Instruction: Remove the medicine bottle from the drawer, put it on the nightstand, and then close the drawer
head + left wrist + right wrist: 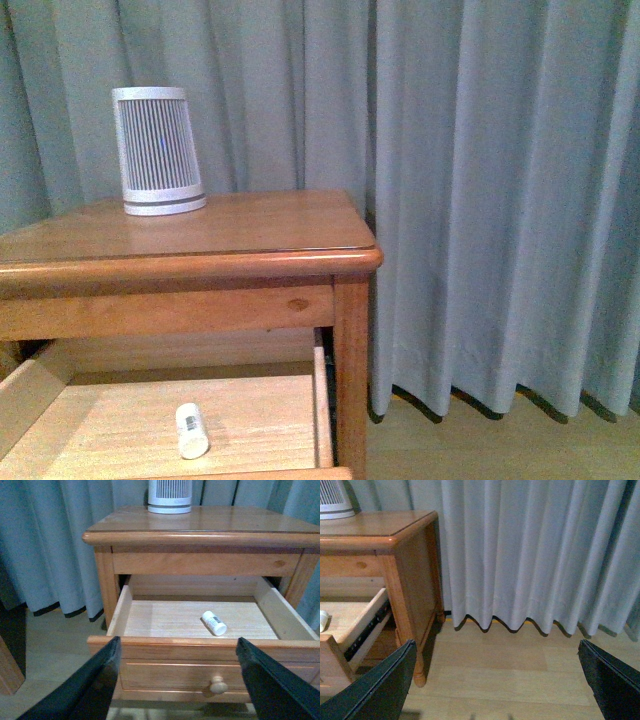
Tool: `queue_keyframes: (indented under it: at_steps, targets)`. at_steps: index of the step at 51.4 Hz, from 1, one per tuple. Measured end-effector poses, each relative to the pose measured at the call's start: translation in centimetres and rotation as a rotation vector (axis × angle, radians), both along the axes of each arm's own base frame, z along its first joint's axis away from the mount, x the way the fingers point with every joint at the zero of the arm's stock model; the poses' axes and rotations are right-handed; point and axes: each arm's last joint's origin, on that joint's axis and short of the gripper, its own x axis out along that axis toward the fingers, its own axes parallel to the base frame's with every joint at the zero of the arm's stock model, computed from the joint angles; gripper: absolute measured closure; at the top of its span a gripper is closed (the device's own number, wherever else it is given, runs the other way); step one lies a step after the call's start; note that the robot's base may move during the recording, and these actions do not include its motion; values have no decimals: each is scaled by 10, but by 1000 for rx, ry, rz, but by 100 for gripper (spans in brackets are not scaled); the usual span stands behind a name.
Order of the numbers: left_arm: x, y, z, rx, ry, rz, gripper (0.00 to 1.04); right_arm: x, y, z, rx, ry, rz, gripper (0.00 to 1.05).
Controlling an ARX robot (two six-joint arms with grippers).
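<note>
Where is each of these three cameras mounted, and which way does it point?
Front view: on the robot's body between its arms, facing the nightstand, its open drawer and the curtain; no arm shows.
Left wrist view: on the left wrist, looking into the drawer; the open left gripper shows.
Right wrist view: on the right wrist, facing the nightstand's side, curtain and floor; the open right gripper shows.
Shared: front and left wrist views both show the medicine bottle lying in the drawer.

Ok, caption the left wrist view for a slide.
Left end effector, open, facing the pulled-out drawer with the bottle lying on its side inside.
</note>
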Motion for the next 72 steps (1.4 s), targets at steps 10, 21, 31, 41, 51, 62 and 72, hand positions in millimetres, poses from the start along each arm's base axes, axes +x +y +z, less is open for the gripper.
queue_keyframes:
  at_steps: [10, 21, 31, 41, 51, 62, 72]
  targets:
    - [0, 0, 0, 0, -1, 2, 7, 0, 0, 0, 0, 1, 1, 7]
    - [0, 0, 0, 0, -4, 1, 7, 0, 0, 0, 0, -2, 5, 7]
    - [0, 0, 0, -1, -5, 2, 7, 0, 0, 0, 0, -1, 6, 7]
    - [0, 0, 0, -1, -3, 3, 7, 12, -2, 3, -45, 110, -330, 7]
    - [0, 0, 0, -1, -4, 2, 7, 58, 9, 38, -36, 179, -298, 7]
    - [0, 0, 0, -1, -4, 2, 7, 122, 23, 37, -19, 447, -139, 7]
    - [0, 0, 0, -1, -4, 2, 7, 170, 32, 12, -23, 574, -79, 7]
